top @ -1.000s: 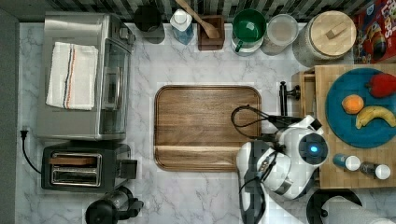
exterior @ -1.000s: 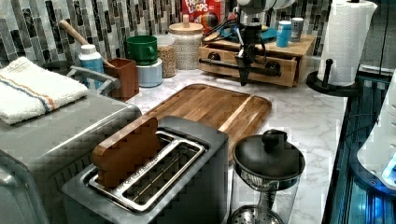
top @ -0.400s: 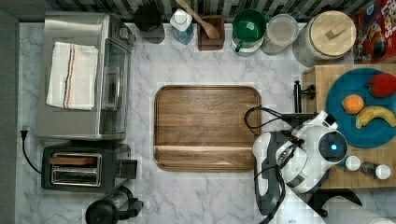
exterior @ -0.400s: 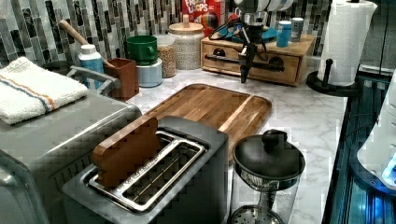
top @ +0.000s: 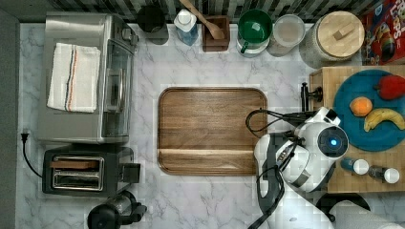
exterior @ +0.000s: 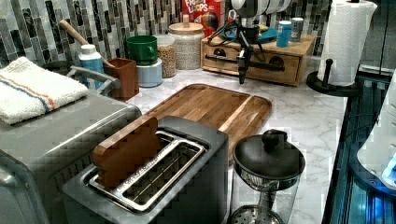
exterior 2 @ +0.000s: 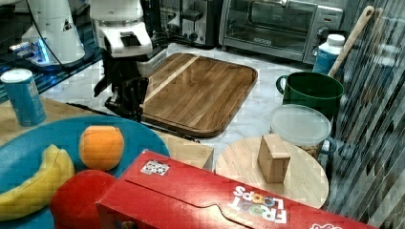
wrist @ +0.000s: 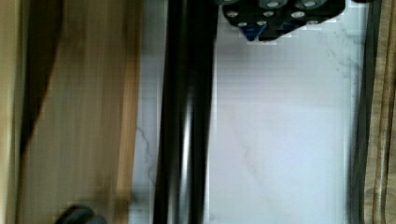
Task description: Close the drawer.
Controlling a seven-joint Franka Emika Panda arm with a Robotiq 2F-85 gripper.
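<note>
Shallow light-wood drawer with black metal bar handle sits in the light-wood organiser box at the desk's far end in the left view; in the top view that's roughly 3 o'clock from the dark brown rounded-corner wooden tray. Drawer front looks nearly flush with the box, so I judge the close almost done, maybe a sliver left.

Black pincer hangs tip-down right at the handle bar, tray side of it. Fingers together. Wrist view has the black bar running just beside the pincer body, with white marble desk below.

Risks, my read:
- Contact is on the thin bar, not the drawer face. A push off the bar's centre could skew the drawer and jam it in the runners.
- A tip sliding over or under the bar means losing contact, or hooking it on retreat and pulling the drawer back out.
- Too much force could shove the whole box toward 3 o'clock in the top view; the blue round plate with orange, banana and red fruit, plus the small capped bottles, ride on top and could shift or tip.
- The black cable loop by the wrist could snag.

Readable text: red cereal box says "FROOT LOOPS". Blue can label unreadable.
</note>
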